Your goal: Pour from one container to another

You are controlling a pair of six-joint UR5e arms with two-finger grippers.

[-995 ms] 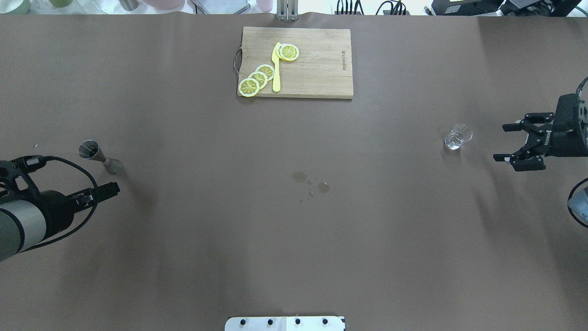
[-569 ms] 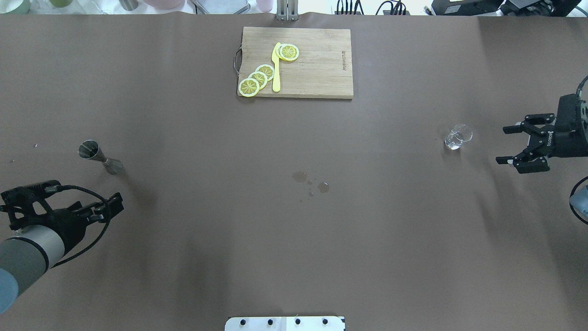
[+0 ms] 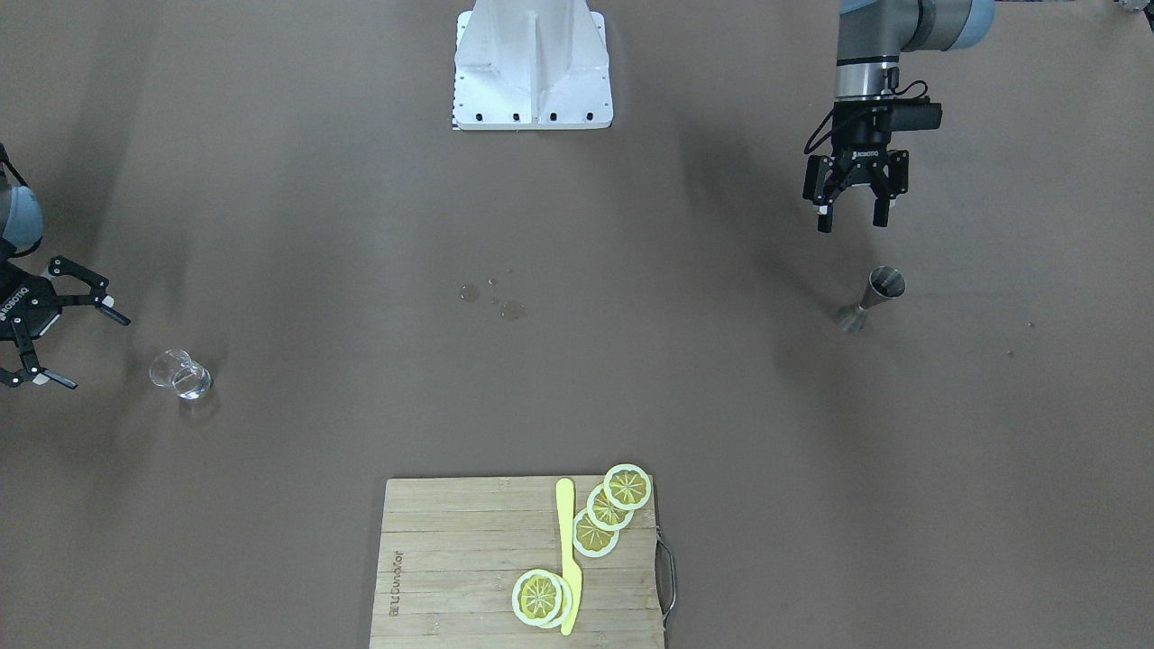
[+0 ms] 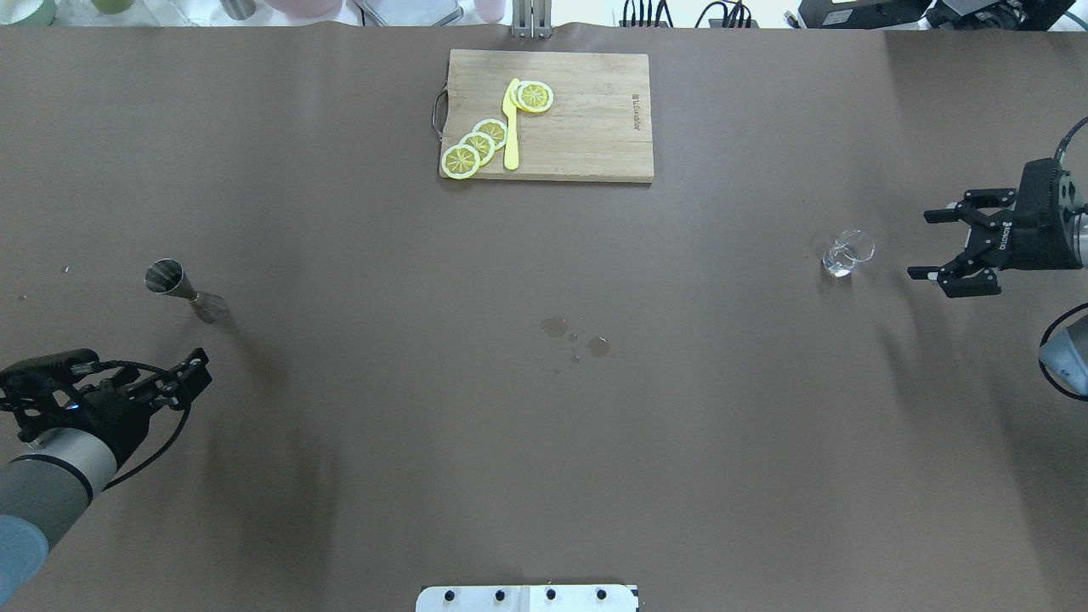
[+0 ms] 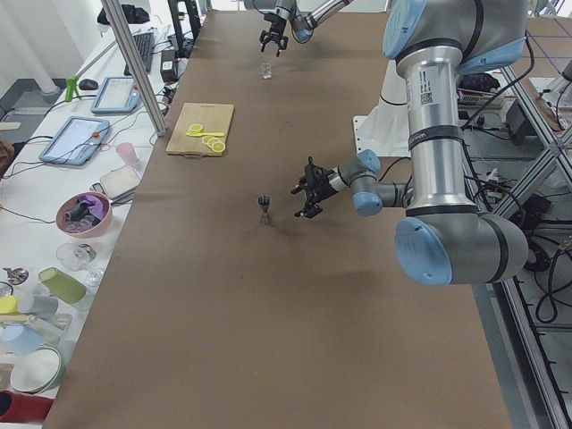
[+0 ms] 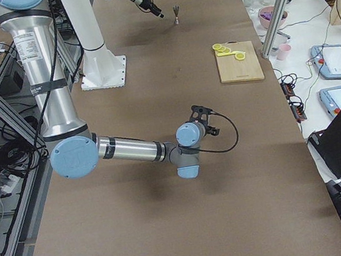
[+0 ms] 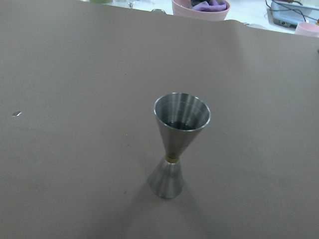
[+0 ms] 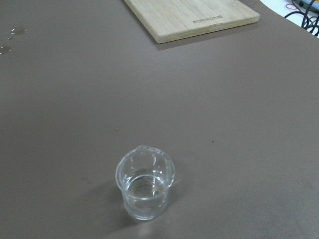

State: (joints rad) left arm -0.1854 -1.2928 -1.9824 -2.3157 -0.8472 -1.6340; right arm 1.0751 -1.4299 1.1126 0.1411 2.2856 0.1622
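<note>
Spread wide and empty, the right gripper (image 4: 920,245) hangs just beside the small clear glass beaker (image 4: 847,253) without touching it, jaws facing its sides as if lined up for a grasp. That beaker stands upright, holding a little clear liquid. Well apart across the brown table (image 4: 340,476), the left gripper (image 3: 852,223), fingers likewise parted, hovers near the upright steel double-cone jigger (image 3: 870,297), probably the other vessel. Spilled droplets (image 4: 576,336) lie between them. Beyond them a wooden cutting board (image 4: 586,127) carries lemon slices (image 4: 476,146) and a yellow knife (image 4: 511,127).
</note>
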